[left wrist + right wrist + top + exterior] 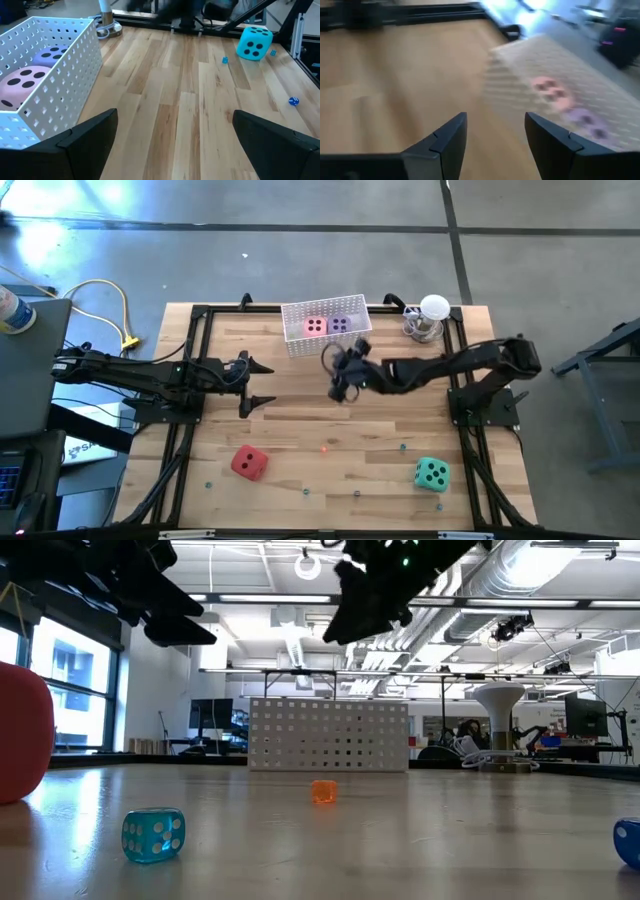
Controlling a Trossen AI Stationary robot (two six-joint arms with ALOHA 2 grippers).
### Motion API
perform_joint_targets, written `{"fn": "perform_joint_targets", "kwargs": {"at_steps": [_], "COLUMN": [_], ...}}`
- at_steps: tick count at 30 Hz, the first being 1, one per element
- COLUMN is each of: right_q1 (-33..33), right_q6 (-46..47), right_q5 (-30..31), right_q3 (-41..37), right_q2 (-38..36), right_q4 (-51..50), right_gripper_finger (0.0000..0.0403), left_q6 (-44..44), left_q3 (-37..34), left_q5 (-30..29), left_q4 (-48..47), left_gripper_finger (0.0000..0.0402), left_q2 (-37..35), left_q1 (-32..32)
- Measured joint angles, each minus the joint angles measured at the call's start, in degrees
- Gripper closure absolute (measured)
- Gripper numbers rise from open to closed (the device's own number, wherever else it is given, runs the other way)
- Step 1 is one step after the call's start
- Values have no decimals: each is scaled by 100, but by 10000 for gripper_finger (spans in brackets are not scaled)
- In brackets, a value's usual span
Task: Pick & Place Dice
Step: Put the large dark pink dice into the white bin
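Note:
A white perforated basket (pixel 325 328) stands at the table's far edge with the pink die (pixel 315 326) and the purple die (pixel 340 325) resting inside it. The red die (pixel 249 462) sits on the table near left, the teal die (pixel 432 473) near right. My right gripper (pixel 340 377) hovers just in front of the basket's near side, open and empty; its wrist view is blurred, with the basket (pixel 555 95) ahead of the gripper (pixel 495 135). My left gripper (pixel 262 385) waits open above the table's left middle, the basket (pixel 50 75) to one side of it.
Several tiny dice lie scattered on the wood, among them an orange one (pixel 323 791) at the middle and a blue one (pixel 153 835) near the front. A white stand with a coiled cable (pixel 430 318) sits at the far right corner. Black frame rails (pixel 195 380) border the table.

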Motion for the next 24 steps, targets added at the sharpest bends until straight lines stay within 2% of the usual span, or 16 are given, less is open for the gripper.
{"fn": "perform_joint_targets", "kwargs": {"at_steps": [6,12,16,18,24], "right_q1": [667,1141,1265,1290,1335], "right_q6": [2,-36,-24,-15,-6], "right_q5": [-536,-790,-1032,-1120,-1143], "right_q3": [0,0,0,0,0], "right_q2": [18,116,116,116,116], "right_q4": [57,157,168,172,212], "right_gripper_finger": [212,211,213,214,214], "left_q6": [-15,489,524,411,532], "left_q3": [0,-2,-2,-4,-4], "left_q5": [69,656,1088,1437,3293], "left_q4": [19,303,497,490,302], "left_gripper_finger": [16,16,16,16,16], "left_q2": [0,0,0,2,-21], "left_q1": [0,-2,-2,0,-67]}}
